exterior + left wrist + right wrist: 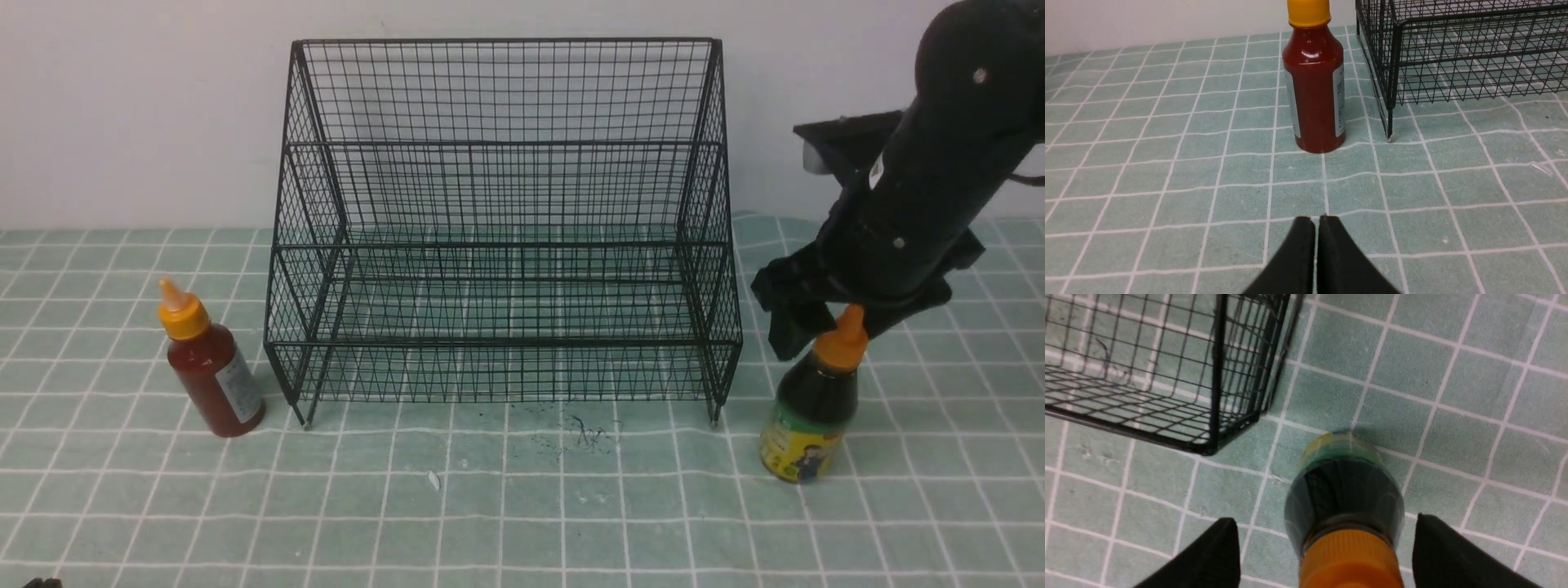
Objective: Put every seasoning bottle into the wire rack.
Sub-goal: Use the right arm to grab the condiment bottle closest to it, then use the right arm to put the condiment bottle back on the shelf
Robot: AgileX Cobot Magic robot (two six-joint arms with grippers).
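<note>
The black wire rack (502, 229) stands empty at the back middle of the table. The slim red-sauce bottle (211, 371) stands upright just left of the rack's front left leg; it also shows in the left wrist view (1314, 87). My left gripper (1315, 219) is shut and empty, low over the table and well short of that bottle. The squat dark-sauce bottle (812, 408) stands upright to the right of the rack. My right gripper (829, 327) is open above it, one finger on each side of the orange cap (1349, 561), with gaps on both sides.
The table is covered by a green checked cloth (522, 506). The rack's front right corner (1208, 447) is close to the dark-sauce bottle. A white wall runs behind the rack. A small white scrap (433, 480) lies in front of the rack.
</note>
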